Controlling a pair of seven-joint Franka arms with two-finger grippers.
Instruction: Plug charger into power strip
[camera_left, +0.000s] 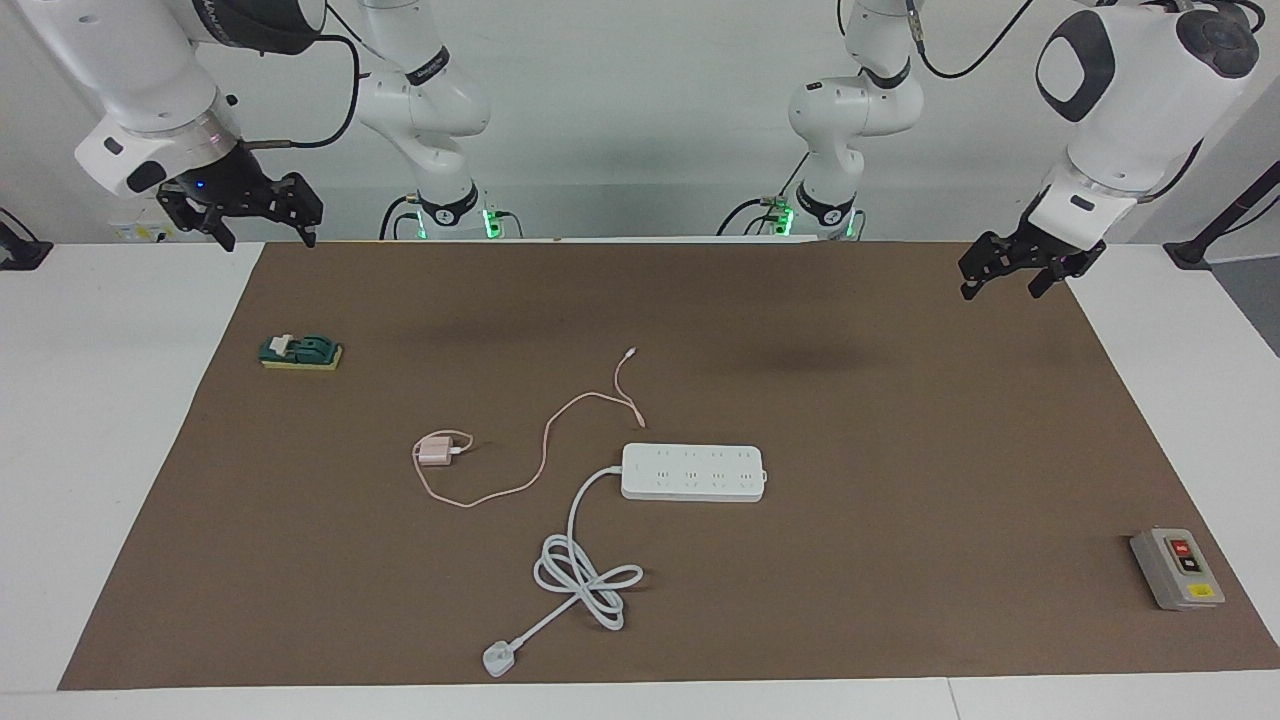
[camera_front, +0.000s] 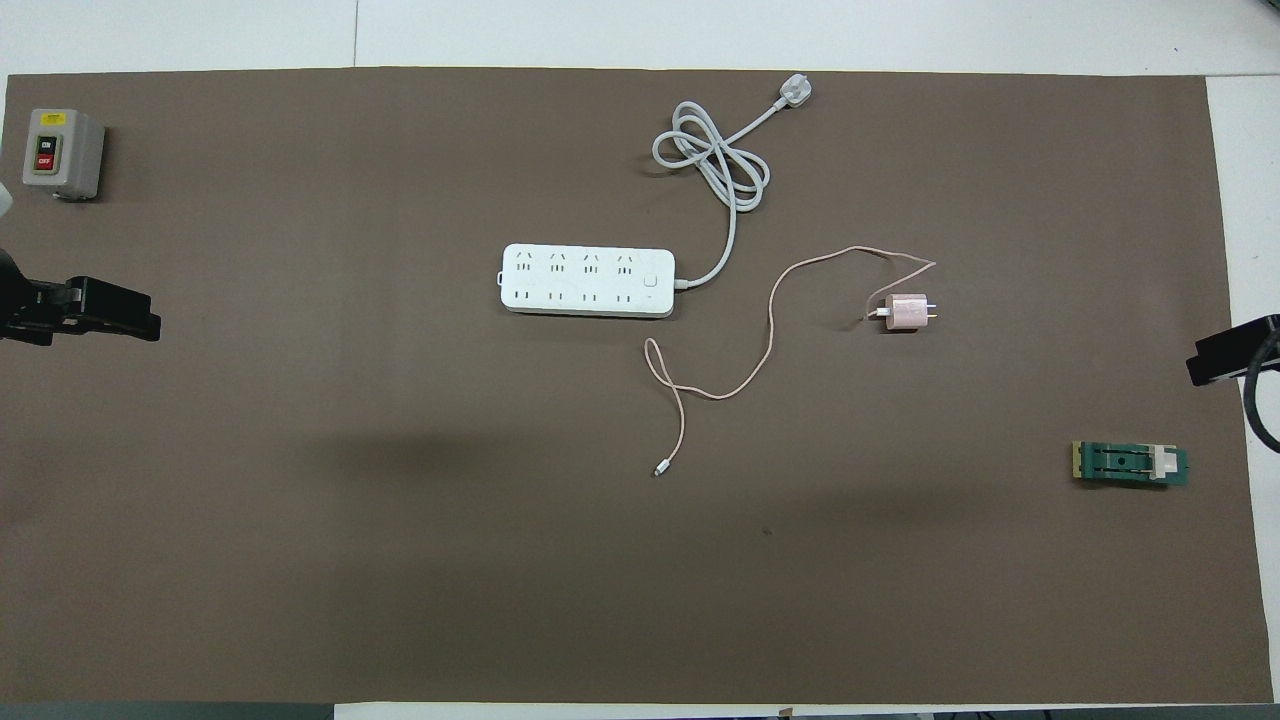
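The power strip (camera_left: 692, 472) (camera_front: 588, 280) lies flat mid-mat, sockets up. Its thick white cord (camera_left: 585, 575) loops away from the robots and ends in a white plug (camera_left: 497, 659). The charger (camera_left: 435, 450) (camera_front: 905, 312), a small pink cube, lies on its side beside the strip toward the right arm's end. Its prongs point away from the strip. Its thin pink cable (camera_left: 545, 440) snakes to a tiny connector (camera_left: 629, 353). My right gripper (camera_left: 268, 238) hangs open and empty over the mat's edge at its own end. My left gripper (camera_left: 1000, 290) is open and empty over the mat's edge at its own end.
A grey switch box (camera_left: 1176, 568) with red and black buttons sits at the left arm's end, farther from the robots. A green block (camera_left: 300, 352) with a white piece on it lies at the right arm's end. The brown mat (camera_left: 900, 600) covers most of the table.
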